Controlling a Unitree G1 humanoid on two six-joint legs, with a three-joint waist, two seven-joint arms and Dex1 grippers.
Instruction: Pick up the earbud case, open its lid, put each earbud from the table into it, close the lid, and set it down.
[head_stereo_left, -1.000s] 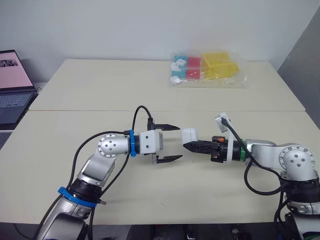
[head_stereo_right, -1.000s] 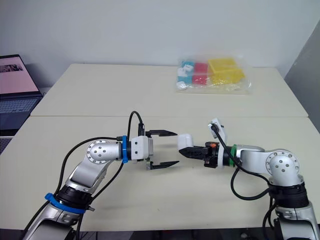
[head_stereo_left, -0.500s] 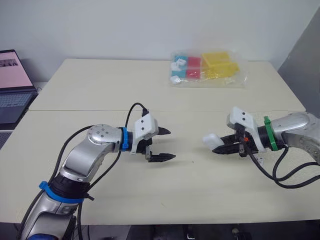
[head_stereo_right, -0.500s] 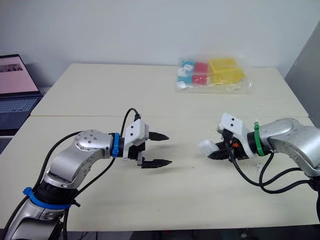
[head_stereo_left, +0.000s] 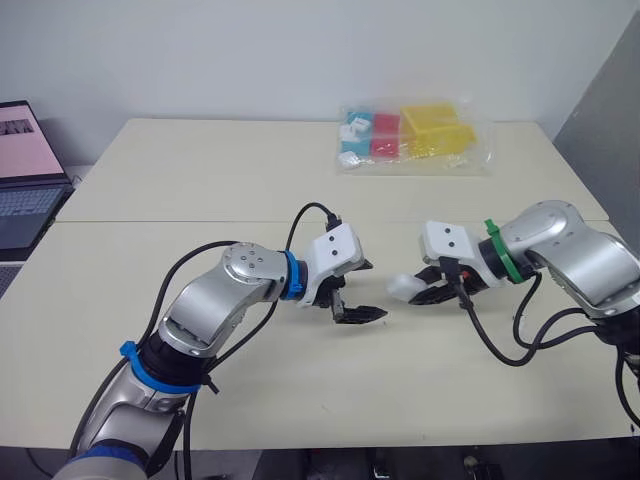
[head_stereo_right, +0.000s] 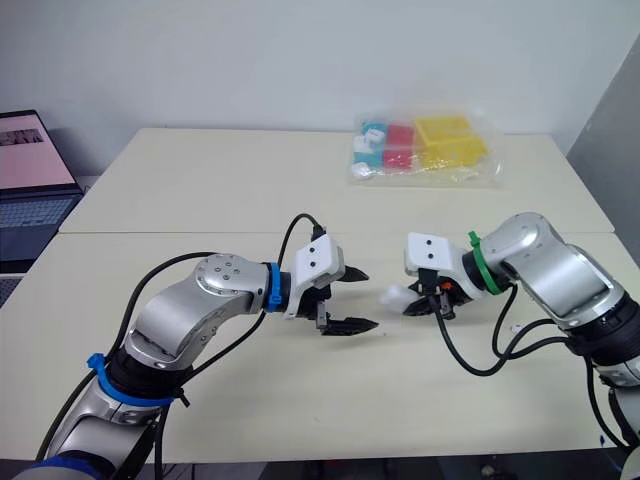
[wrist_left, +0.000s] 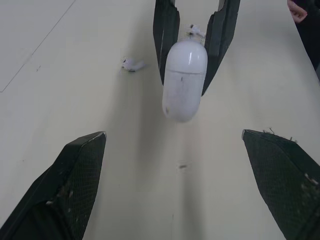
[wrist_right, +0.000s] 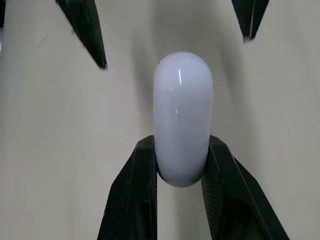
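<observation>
Over the pale counter (head_stereo_left: 200, 180), my right claw (head_stereo_left: 428, 292) pinches the white earbud case (head_stereo_left: 402, 287) tight; its long end points at my wide-open, empty left claw (head_stereo_left: 377, 290) nearby.

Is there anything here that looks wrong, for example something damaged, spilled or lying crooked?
Nothing stands out. The right gripper holds the earbud case by one end, its lid shut. The left gripper is open and apart from it. An earbud lies loose on the table, as the task expects.
</observation>
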